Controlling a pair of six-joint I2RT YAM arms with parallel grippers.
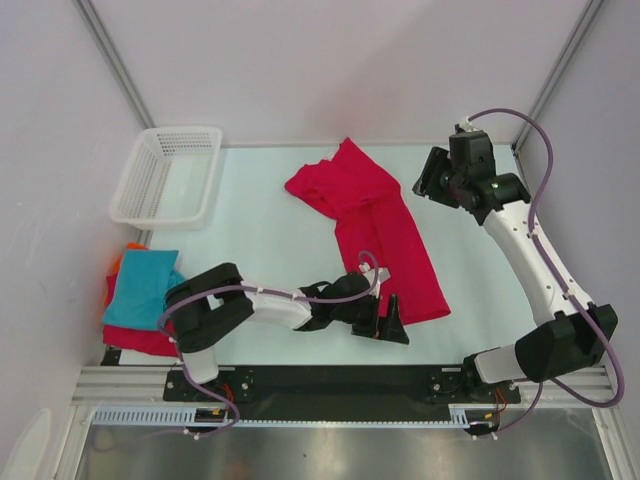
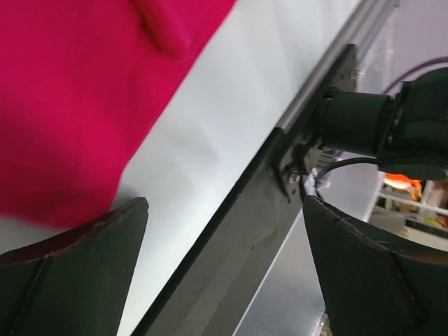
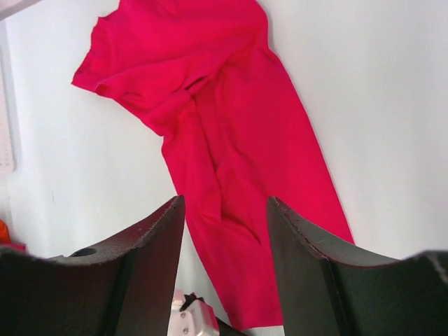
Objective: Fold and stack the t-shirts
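A large crimson-red t-shirt [image 1: 385, 225] lies on the table folded lengthwise, collar end far, hem near. It also shows in the left wrist view [image 2: 77, 91] and the right wrist view [image 3: 231, 140]. My left gripper [image 1: 390, 322] is open and empty, low at the shirt's near hem; in its own view [image 2: 224, 273] the cloth edge lies by the left finger [image 2: 70, 273]. My right gripper [image 1: 432, 180] is open and empty, raised over the far right, looking down on the shirt [image 3: 225, 238]. Folded shirts are stacked at the left: teal [image 1: 145, 285] on top, red [image 1: 140, 340] below, orange [image 1: 122, 258] peeking out.
A white mesh basket [image 1: 170, 175] stands at the back left, beyond the stack. The black base rail [image 2: 231, 259] runs along the table's near edge, close under my left gripper. The right arm's base [image 2: 392, 119] shows in the left wrist view.
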